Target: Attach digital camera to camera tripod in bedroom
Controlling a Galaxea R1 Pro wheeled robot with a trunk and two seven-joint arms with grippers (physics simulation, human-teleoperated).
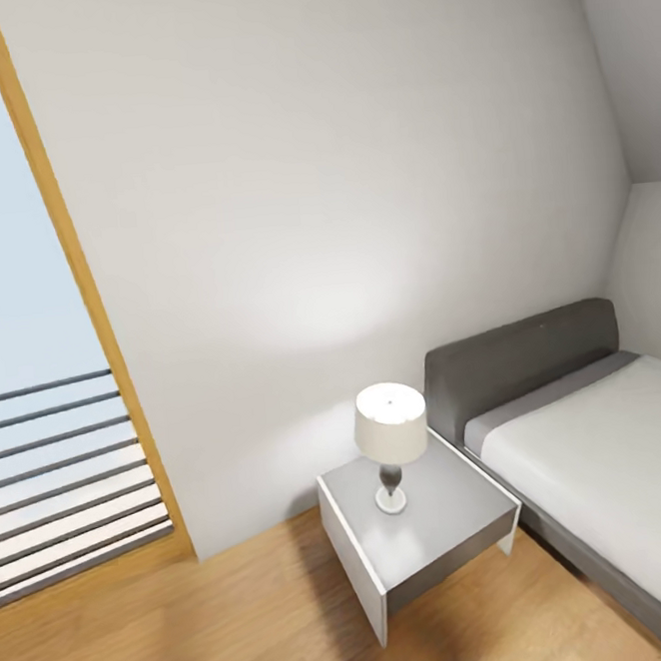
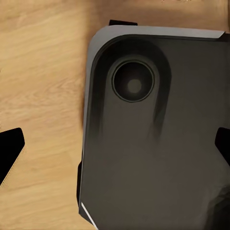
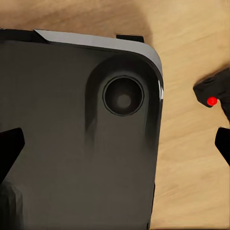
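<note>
In the right wrist view a small black object with a red button, the digital camera (image 3: 214, 92), shows at the frame's edge, close to one dark fingertip (image 3: 223, 143) of my right gripper (image 3: 117, 149). I cannot tell whether it lies on the wood floor or touches that finger. The right gripper's fingers stand wide apart, open, over my dark base (image 3: 72, 143). My left gripper (image 2: 115, 153) is open too, above the same base (image 2: 158, 143), with nothing between its fingers. The camera tripod is out of view.
The head view faces a bedroom corner. A grey nightstand (image 1: 458, 530) carries a white-shaded lamp (image 1: 390, 427). A white-mattress bed (image 1: 603, 467) with a grey headboard stands at the right. A wood-framed glass opening (image 1: 46, 395) with railing bars is at the left. Plank floor (image 1: 197, 633) lies in front.
</note>
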